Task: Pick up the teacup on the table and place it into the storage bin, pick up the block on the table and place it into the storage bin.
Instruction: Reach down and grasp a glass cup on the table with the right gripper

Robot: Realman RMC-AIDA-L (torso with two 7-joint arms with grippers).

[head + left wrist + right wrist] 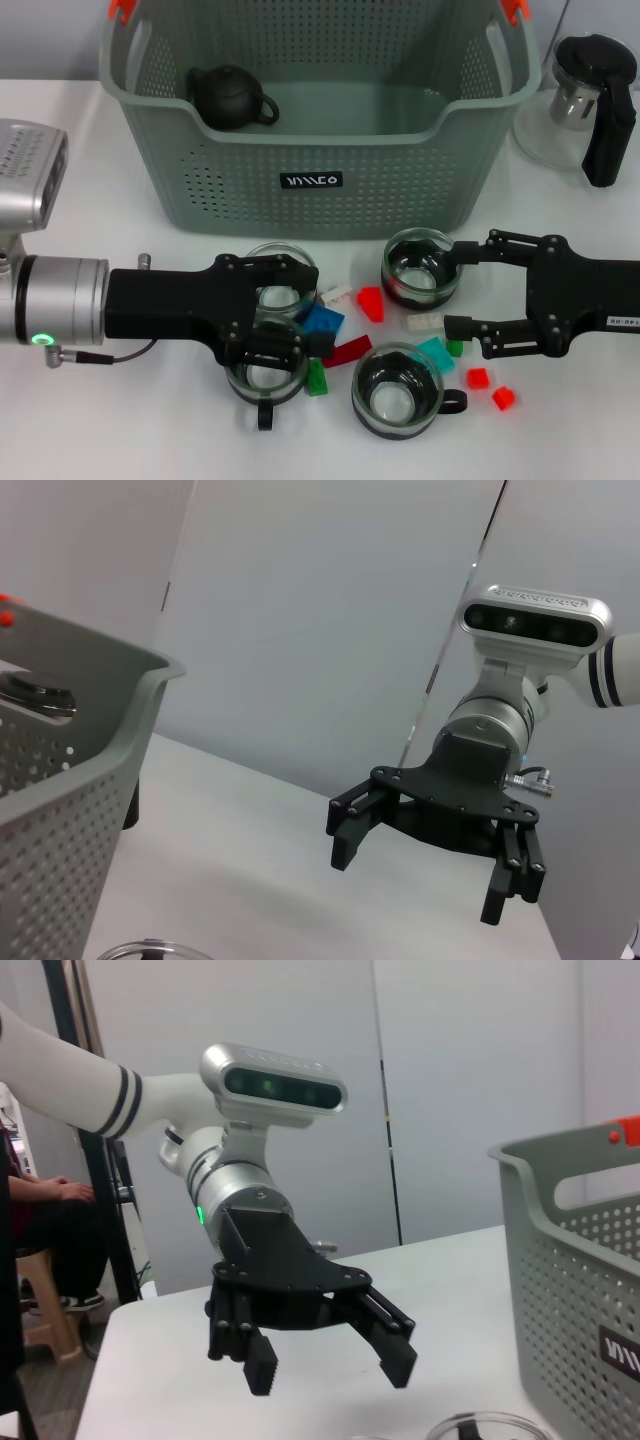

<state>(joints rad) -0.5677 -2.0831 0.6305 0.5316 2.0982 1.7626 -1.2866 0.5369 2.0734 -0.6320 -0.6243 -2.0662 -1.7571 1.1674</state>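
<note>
**Both grippers poised open over the cups and blocks**

In the head view, the left gripper hangs spread wide over two glass teacups, pointing nearly level, with a finger above each. The right gripper reaches in from the other side, jaws apart, beside a third teacup. Coloured blocks lie scattered between them. The storage bin stands just behind, holding only a black teapot, so nothing of the task is yet inside

The left wrist view shows the right gripper open above the table

The right wrist view shows the left gripper open too, holding nothing
</note>
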